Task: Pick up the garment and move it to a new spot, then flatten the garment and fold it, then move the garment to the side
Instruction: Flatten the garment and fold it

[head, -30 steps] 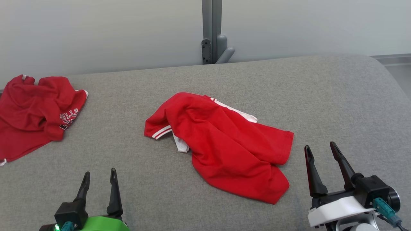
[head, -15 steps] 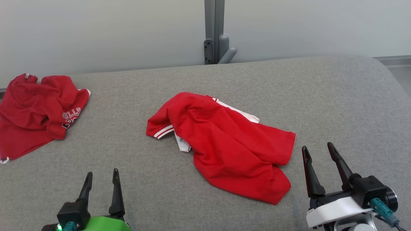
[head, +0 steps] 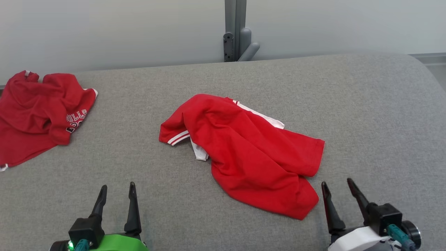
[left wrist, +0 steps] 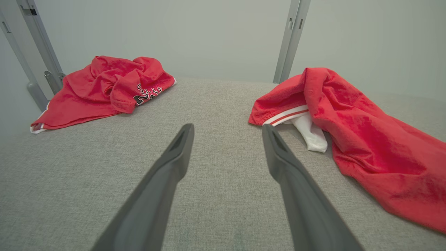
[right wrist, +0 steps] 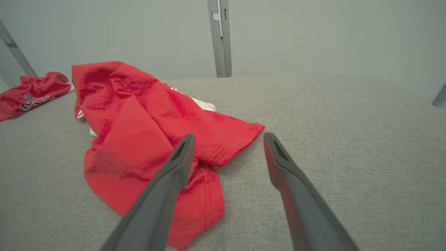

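Head view: the left tool [head: 117, 185] sits low over the grey table [head: 366, 115], fingers spread apart and holding nothing. The right tool [head: 336, 182] is likewise released and empty. The red shirt [head: 258, 153] lies crumpled between the two tools and ahead of them, much closer to the right tool; its near corner is just beside that tool's inner finger, and I cannot tell whether they touch. A second shirt [head: 31, 115], red with lettering, lies bunched well off to the outer side of the left tool, far ahead of it. A grey post [head: 235, 31] stands against the pale wall [head: 104, 31] beyond the table's far edge

Left wrist view: the left tool [left wrist: 228, 126] has its fingers wide apart, with bare table [left wrist: 209, 104] between them. The shirt [left wrist: 366, 132] lies ahead and to the right of the fingertips, its striped sleeve edge and a white inner layer [left wrist: 312, 134] nearest the right finger, close but apart. The second shirt [left wrist: 97, 90] is ahead to the left, well apart

Right wrist view: the right tool [right wrist: 229, 136] is spread open and empty. The shirt [right wrist: 139, 132] lies ahead and to the left; the left finger crosses in front of its hem, while the right finger is over bare table [right wrist: 331, 122]. The second shirt [right wrist: 31, 92] is far off to the left
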Available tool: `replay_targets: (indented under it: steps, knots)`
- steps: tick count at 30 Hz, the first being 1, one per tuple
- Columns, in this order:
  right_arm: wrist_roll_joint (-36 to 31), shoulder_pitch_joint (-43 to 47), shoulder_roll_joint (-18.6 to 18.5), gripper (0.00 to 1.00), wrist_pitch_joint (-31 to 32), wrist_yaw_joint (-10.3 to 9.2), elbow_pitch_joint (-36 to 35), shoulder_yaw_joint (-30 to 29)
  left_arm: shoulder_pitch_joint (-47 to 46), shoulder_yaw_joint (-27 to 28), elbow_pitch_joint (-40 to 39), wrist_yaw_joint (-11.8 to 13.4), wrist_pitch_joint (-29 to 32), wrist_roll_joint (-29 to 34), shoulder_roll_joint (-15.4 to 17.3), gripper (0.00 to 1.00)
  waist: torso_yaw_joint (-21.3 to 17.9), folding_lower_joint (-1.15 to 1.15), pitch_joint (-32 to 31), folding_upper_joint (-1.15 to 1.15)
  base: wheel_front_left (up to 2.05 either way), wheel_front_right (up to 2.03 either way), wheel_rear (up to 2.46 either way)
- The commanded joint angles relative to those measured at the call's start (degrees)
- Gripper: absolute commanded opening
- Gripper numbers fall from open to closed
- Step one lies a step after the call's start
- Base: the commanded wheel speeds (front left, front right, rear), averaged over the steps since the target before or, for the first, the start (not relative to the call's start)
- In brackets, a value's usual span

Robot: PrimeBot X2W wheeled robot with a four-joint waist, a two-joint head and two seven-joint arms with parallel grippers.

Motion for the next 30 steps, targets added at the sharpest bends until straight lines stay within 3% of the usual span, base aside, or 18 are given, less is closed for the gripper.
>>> replay_targets:
  steps: [1, 17, 18, 20, 21, 22, 30]
  knots:
    - [0.0, 0.6, -0.1, 1.0, -0.1, -0.02, 1.5, 0.6, -0.7, -0.2, -0.2, 0.2, 0.0, -0.4, 0.0, 1.0, 0.4, 0.0, 0.8, 0.14, 0.0, 0.0, 0.0]
    - [2.4, -8.9, -0.1, 1.0, -0.1, -0.02, 21.7, 4.6, -4.0, -1.4, -0.3, 0.3, 0.0, 0.0, 0.0, 1.0, 4.7, 0.0, 6.1, 0.14, 0.0, 0.0, 0.0]
    - [3.1, -9.2, -0.1, 0.68, -0.1, -0.02, 22.3, 5.0, -4.0, -1.4, -0.3, 0.3, 0.0, 0.0, 0.0, 1.0, 4.9, 0.0, 6.1, 0.14, 0.0, 0.0, 0.0]
    - [4.9, -9.8, -0.1, 0.22, -0.1, -0.02, 22.8, 5.6, -3.9, -1.2, -0.2, 0.4, 0.0, -0.1, 0.0, 1.0, 5.2, 0.0, 6.2, 0.14, 0.0, 0.0, 0.0]
    - [4.9, -9.8, -0.1, 0.22, -0.1, -0.02, 22.8, 5.6, -3.9, -1.2, -0.2, 0.4, 0.0, -0.1, 0.0, 1.0, 5.2, 0.0, 6.2, 0.14, 0.0, 0.0, 0.0]
    - [5.5, -10.5, -0.1, 0.0, -0.1, -0.02, 22.6, 5.7, -3.9, -1.1, -0.1, 0.6, 0.0, -0.2, 0.0, 1.0, 5.4, 0.0, 6.2, 0.14, 0.0, 0.0, 0.0]
    - [5.4, -13.0, -0.1, 0.0, -0.1, -0.02, 14.2, 4.5, -3.8, -1.0, -0.3, 0.8, 0.0, -0.5, 0.0, 1.0, 5.4, 0.0, 5.8, 0.14, 0.0, 0.0, 0.0]
